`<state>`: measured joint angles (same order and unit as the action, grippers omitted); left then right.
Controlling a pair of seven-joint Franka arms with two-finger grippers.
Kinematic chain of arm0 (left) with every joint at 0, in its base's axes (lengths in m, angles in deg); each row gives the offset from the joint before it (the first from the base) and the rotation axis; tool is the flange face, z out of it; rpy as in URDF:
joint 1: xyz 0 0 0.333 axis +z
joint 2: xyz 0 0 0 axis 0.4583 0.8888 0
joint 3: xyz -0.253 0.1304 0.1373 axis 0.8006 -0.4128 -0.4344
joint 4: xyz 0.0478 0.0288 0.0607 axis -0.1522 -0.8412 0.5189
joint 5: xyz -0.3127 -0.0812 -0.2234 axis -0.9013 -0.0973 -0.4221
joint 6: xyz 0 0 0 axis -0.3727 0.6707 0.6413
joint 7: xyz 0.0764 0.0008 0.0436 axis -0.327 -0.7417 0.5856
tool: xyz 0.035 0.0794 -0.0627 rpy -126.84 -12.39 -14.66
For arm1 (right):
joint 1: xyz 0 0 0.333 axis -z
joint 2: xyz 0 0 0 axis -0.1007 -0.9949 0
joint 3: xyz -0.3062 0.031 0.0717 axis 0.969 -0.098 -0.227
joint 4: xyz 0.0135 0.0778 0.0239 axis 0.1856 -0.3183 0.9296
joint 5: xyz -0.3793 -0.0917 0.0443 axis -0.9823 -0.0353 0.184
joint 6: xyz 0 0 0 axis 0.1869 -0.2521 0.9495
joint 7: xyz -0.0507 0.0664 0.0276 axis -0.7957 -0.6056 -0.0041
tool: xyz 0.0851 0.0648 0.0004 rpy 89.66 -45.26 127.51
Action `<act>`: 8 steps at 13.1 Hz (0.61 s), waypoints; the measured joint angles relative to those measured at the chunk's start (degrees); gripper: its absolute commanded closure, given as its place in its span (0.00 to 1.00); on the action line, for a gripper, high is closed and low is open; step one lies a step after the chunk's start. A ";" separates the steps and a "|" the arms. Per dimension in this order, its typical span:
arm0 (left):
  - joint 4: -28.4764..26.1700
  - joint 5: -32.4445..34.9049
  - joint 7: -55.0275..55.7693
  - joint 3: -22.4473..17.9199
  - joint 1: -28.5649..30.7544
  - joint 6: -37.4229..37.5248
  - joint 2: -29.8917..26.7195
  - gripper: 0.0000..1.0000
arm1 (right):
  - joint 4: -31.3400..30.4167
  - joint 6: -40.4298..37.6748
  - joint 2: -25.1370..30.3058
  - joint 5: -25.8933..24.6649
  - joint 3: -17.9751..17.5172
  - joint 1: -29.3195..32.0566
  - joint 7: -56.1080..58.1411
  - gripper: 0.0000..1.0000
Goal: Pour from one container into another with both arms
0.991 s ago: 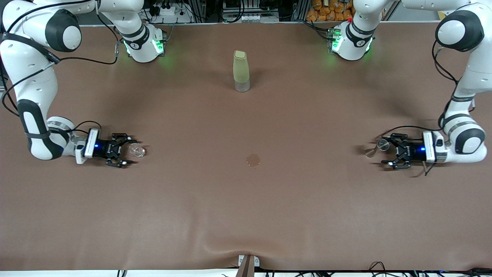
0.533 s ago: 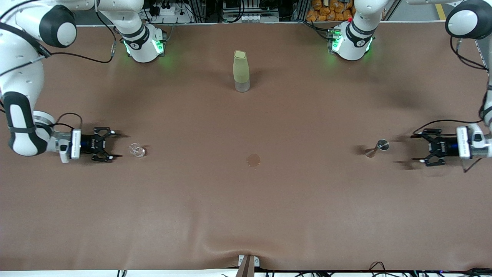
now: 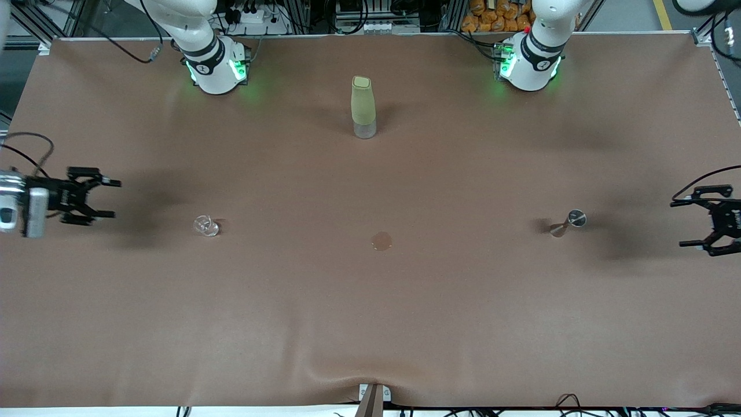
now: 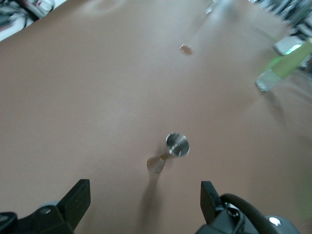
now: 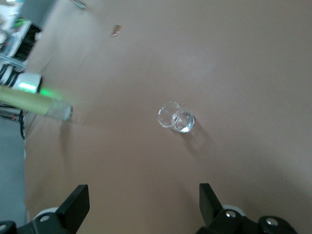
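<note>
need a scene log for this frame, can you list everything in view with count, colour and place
table: 1, brown cover, spans the whole view
bottle: 1, pale green with a clear base, upright between the two arm bases
glass cup: 1, clear, toward the right arm's end
metal jigger: 1, silver, toward the left arm's end
small round spot: 1, tan, mid-table, nearer the front camera than the bottle
arm bases: 2, white with green lights, along the table's robot edge
right end effector: 1, black, open, empty, over its table end
left end effector: 1, black, open, empty, over its table end
</note>
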<state>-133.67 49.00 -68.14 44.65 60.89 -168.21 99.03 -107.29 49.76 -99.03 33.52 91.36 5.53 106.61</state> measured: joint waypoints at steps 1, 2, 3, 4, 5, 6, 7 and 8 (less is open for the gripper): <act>0.01 1.82 5.44 0.03 -2.70 -1.69 -2.99 0.00 | 0.14 -0.39 3.14 -1.81 0.86 -2.02 -6.60 0.00; -0.03 3.64 10.68 0.04 -5.43 -3.17 -5.59 0.00 | 0.36 -0.65 5.97 -3.66 1.48 -4.08 -12.96 0.00; -0.07 5.66 16.14 0.07 -8.04 -3.96 -7.73 0.00 | 0.71 -0.67 8.45 -5.86 1.77 -6.01 -18.94 0.00; -0.08 7.96 21.98 0.13 -10.64 -4.39 -9.52 0.00 | 1.30 -0.66 10.48 -8.28 1.94 -7.89 -24.66 0.00; -0.08 10.55 28.52 0.27 -13.37 -4.63 -11.24 0.00 | 2.14 -0.66 12.20 -10.69 1.99 -9.62 -30.28 0.00; -0.07 13.16 35.80 0.48 -16.43 -4.74 -13.10 0.00 | 3.14 -0.65 13.62 -13.12 1.90 -11.13 -35.67 0.00; -0.08 15.00 43.39 0.69 -19.87 -4.77 -15.11 0.00 | 4.41 -0.64 14.78 -15.74 1.29 -12.05 -40.31 0.00; -0.12 16.04 50.98 0.96 -23.18 -4.77 -16.99 0.00 | 5.92 -0.63 15.76 -19.15 -0.44 -12.14 -44.13 0.00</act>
<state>-133.79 65.04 -17.16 45.61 37.71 -172.98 82.05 -101.37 49.13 -83.27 14.37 90.92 -6.61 62.48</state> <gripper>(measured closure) 0.000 0.000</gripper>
